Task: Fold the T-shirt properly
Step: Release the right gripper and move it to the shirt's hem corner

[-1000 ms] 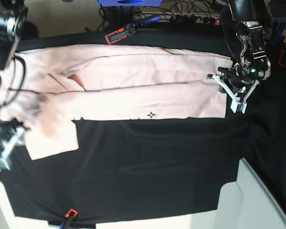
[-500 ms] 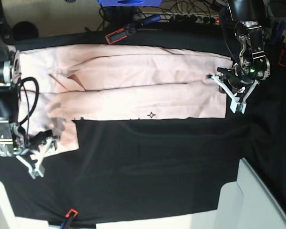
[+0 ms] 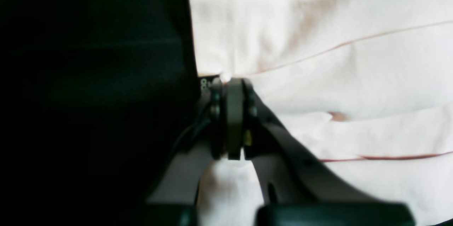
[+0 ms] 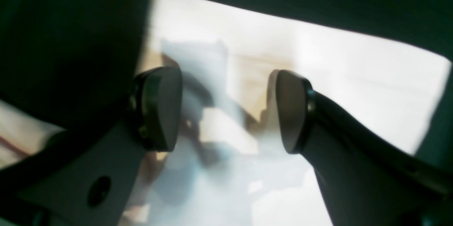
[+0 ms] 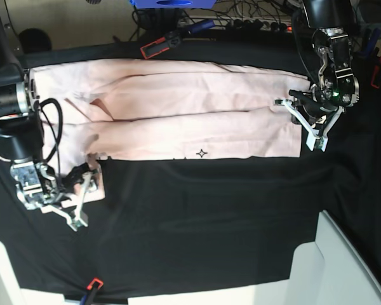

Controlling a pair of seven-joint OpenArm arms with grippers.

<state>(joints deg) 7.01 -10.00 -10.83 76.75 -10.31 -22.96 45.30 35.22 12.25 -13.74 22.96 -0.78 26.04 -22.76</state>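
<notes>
Pink T-shirt (image 5: 178,111) hem in left gripper (image 5: 291,109)

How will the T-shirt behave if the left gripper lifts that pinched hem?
Probably floppy: the T-shirt lies in soft creased folds, so it should drape and sag from the left gripper. Likely light, being thin cloth. Its stacked layers may slide apart on the black table cloth, since only one edge is pinched.

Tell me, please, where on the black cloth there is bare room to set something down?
Free: the wide black cloth below the T-shirt, between the right gripper and the white corner. Crowded: the top edge with cables, and around the left gripper.
</notes>
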